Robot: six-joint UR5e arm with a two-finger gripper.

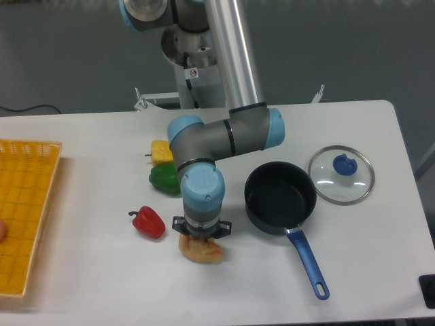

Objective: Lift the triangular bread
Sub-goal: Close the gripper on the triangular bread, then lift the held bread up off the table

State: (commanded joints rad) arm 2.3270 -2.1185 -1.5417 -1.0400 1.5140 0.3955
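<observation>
On the desk (81, 272), just right of the red pepper (148, 222), our end effector (200, 236) sits directly over the triangular bread (201, 250), wrist vertical for a top-down grasp. We cannot tell whether its fingers, visible below the wrist, are closed, since the wrist partly hides them.

The UR5e arm (228, 132) reaches down from its base at the far table edge, elbow bent, its blue-capped wrist (202, 191) pointing straight down, with the gripper (200, 234) beneath it, its jaws visible below the wrist.
</observation>
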